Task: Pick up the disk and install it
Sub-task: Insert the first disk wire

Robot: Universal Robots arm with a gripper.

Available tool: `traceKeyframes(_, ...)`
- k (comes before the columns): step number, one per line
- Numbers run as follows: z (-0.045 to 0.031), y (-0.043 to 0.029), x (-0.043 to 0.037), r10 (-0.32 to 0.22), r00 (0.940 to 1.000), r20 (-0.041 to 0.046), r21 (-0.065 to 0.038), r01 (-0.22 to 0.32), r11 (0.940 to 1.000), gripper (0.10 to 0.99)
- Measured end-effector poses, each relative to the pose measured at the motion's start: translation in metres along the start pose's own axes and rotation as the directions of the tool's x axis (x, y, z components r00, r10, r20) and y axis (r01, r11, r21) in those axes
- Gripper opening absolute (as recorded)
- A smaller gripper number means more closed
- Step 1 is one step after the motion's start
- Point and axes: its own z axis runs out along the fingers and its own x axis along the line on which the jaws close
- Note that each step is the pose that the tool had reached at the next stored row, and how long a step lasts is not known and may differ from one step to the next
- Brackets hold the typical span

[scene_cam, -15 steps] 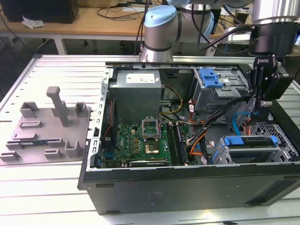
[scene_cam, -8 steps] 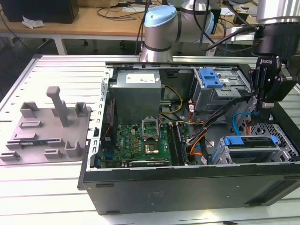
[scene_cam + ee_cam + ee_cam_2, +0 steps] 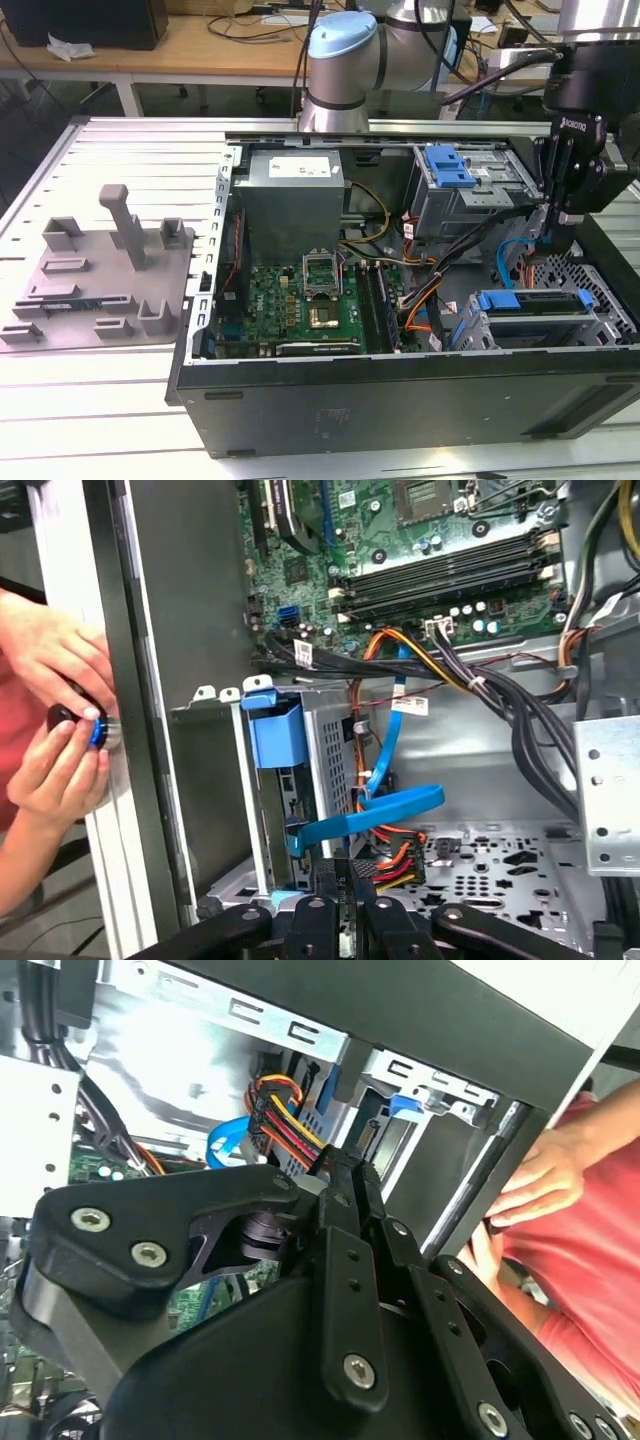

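While the gripper (image 3: 551,226) hangs inside the open computer case (image 3: 400,405) at about three o'clock in the exterior view, its fingers (image 3: 352,1200) are nearly closed, with a small gap between them and most likely something thin in their grasp. In both wrist views the nearly closed tips point down toward the floor of the case, near the bundle of red, yellow and black power wires (image 3: 395,855) and the blue flat cable (image 3: 375,815); whether the tips touch either of them cannot be told.

The disk (image 3: 535,303) sits in the metal drive cage (image 3: 600,330) at four o'clock in the exterior view, just below the gripper, its blue carrier showing along the cage's opening. In the first wrist view the disk (image 3: 275,735) stands on edge inside that cage, apart from the fingers.

A person's two hands (image 3: 55,710) are beyond the case in the first wrist view, holding a small black and blue object (image 3: 85,725).

On the desk (image 3: 90,400), at nine o'clock in the exterior view and right beside the case, lies the grey moulded holder tray (image 3: 100,275). The green motherboard (image 3: 310,305) lies at the case's middle, with the grey power supply (image 3: 295,195) at its twelve o'clock.
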Motion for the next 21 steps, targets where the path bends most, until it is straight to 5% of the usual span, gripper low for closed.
traceKeyframes(3,0.0025,-0.0007,0.006,0.0,1.0,0.0084,-0.001,0.0,1.0,0.165)
traceKeyframes(7,0.0105,-0.003,0.0253,0.0,0.9997,0.0248,-0.003,0.0,1.0,0.165)
traceKeyframes(15,0.0135,-0.0032,0.0326,-0.018,0.9956,0.0916,-0.006,0.019,0.9998,0.165)
traceKeyframes(21,0.0159,-0.004,0.0384,-0.022,0.9917,0.1263,-0.01,0.024,0.9997,0.165)
